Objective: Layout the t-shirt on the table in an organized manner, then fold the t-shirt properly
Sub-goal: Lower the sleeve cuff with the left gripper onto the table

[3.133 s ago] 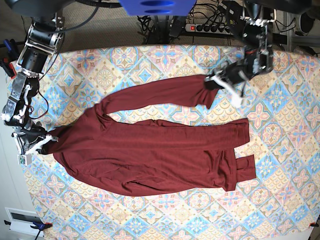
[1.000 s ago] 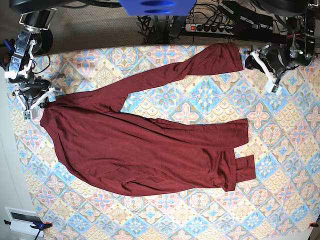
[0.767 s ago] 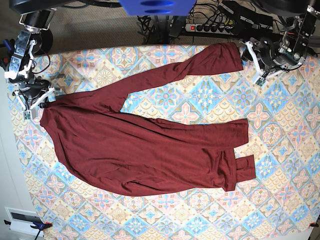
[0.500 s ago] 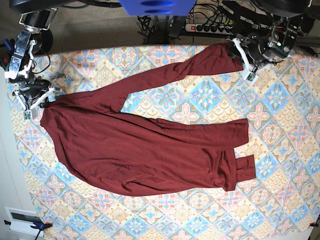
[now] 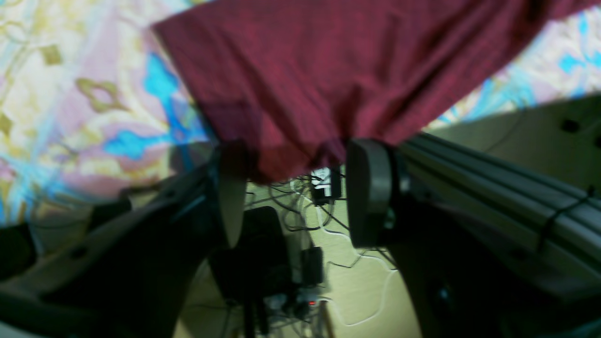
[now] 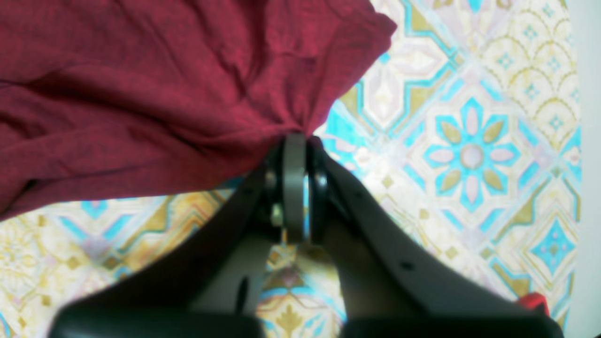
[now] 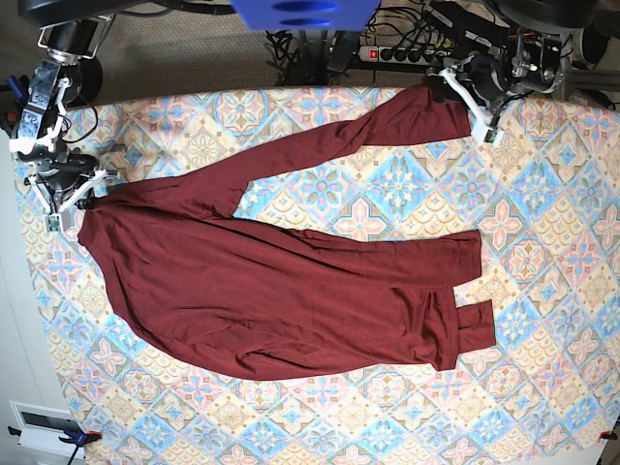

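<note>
The dark maroon t-shirt (image 7: 291, 291) lies spread over the patterned table (image 7: 542, 242), one long sleeve stretched to the far right corner. My left gripper (image 7: 468, 97) is at that sleeve's cuff. In the left wrist view the left gripper (image 5: 300, 188) is open, its fingers (image 5: 368, 192) on either side of the cuff edge of the t-shirt (image 5: 328, 70), which droops over the table (image 5: 70, 94) edge. My right gripper (image 7: 73, 194) at the far left is shut on the garment's corner. The right wrist view shows the right gripper (image 6: 295, 141) pinching bunched t-shirt (image 6: 141, 94) fabric above the table (image 6: 469, 155).
A power strip and cables (image 7: 402, 53) lie on the floor behind the table's far edge, also seen as cables (image 5: 324, 188) below the left gripper. A blue part (image 7: 305, 12) hangs at top centre. A white box (image 7: 44, 421) sits off the near left corner.
My left gripper has swung left from beyond the cuff to the sleeve's end, opening partway. The right gripper and the shirt have not moved in the last second.
</note>
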`<action>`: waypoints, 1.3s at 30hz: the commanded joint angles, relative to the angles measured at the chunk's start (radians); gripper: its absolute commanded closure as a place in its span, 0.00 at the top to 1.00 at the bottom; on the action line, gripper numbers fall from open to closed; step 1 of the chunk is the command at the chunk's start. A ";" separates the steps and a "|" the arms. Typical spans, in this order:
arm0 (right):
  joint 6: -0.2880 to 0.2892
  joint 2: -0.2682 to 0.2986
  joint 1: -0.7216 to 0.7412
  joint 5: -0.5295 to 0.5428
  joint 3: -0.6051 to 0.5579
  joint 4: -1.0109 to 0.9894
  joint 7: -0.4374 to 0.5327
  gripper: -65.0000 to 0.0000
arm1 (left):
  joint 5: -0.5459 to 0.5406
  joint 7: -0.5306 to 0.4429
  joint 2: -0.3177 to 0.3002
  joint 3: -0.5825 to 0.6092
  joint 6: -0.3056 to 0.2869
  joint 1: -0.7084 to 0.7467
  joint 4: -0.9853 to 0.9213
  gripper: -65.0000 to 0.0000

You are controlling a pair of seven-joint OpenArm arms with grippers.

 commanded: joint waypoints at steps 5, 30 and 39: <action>-0.002 0.024 0.010 0.008 0.008 0.016 0.020 0.00 | -0.008 -0.007 -0.003 -0.027 0.001 -0.005 -0.054 0.50; -0.002 0.024 0.005 0.011 0.008 0.017 0.020 0.00 | -0.193 -0.007 0.082 -0.046 -0.007 -0.055 -0.080 0.00; -0.002 0.024 0.004 0.012 0.008 0.017 0.020 0.00 | -0.585 -0.007 0.009 -0.247 -0.050 -0.014 -0.089 0.00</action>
